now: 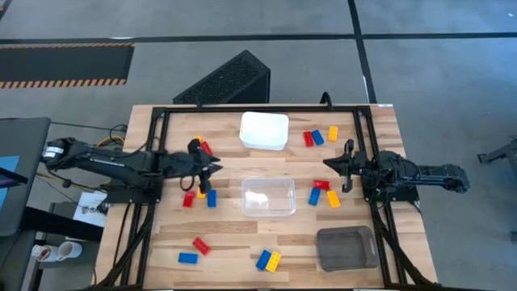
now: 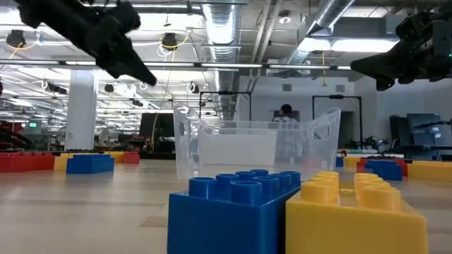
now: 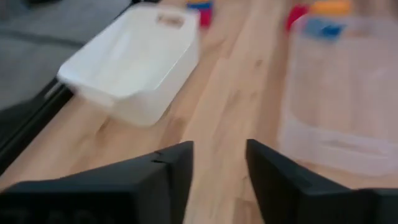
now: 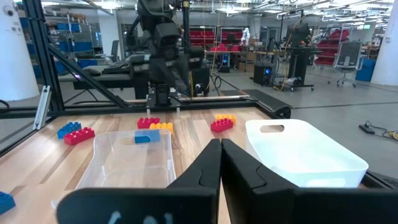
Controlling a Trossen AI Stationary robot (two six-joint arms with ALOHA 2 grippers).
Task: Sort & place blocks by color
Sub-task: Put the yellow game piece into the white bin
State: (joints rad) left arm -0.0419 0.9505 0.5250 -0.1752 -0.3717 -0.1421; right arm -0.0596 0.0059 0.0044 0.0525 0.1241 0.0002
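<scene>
Red, blue and yellow blocks lie scattered on the wooden table: three by the white tray's right, three right of the clear tray, a cluster near the left gripper, and a blue-yellow pair at the near edge. My left gripper hovers open, left of the trays, with bare table between its fingers. My right gripper hangs shut above the table, right of the trays, holding nothing.
A white tray sits at the far middle, a clear tray in the centre, and a grey tray near right. A black frame rims the table. A person stands in the room behind.
</scene>
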